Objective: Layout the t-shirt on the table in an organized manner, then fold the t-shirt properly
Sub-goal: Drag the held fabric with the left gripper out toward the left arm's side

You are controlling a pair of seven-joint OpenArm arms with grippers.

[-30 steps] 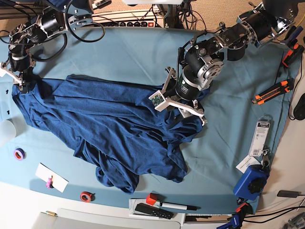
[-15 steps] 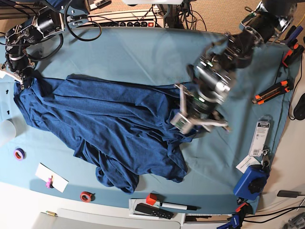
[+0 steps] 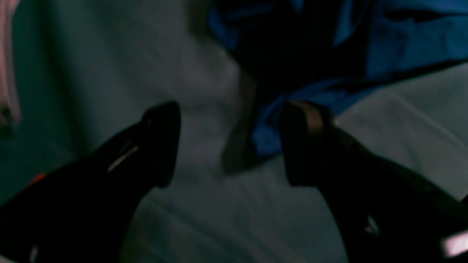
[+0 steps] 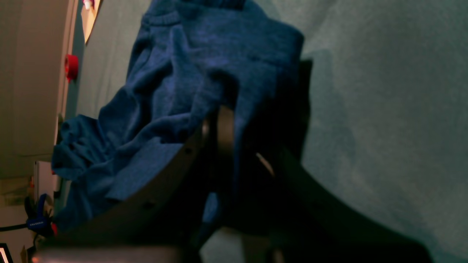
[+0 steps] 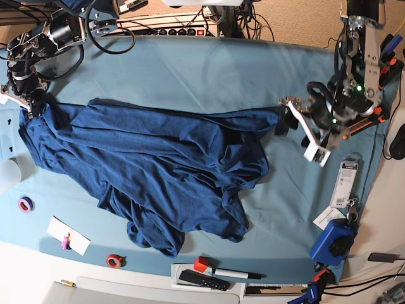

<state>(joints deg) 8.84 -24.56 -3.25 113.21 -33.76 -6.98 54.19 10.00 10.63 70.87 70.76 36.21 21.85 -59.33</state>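
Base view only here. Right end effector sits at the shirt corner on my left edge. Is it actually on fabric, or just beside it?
Observer: On fabric. The right wrist view shows the right end effector shut, with a fold of the t-shirt pinched between its fingers.
Operator: And the left one, holding anything?
Observer: No. The left wrist view shows the left end effector wide open over the table. A shirt corner shows in the gap, close to one finger, but it is not pinched.
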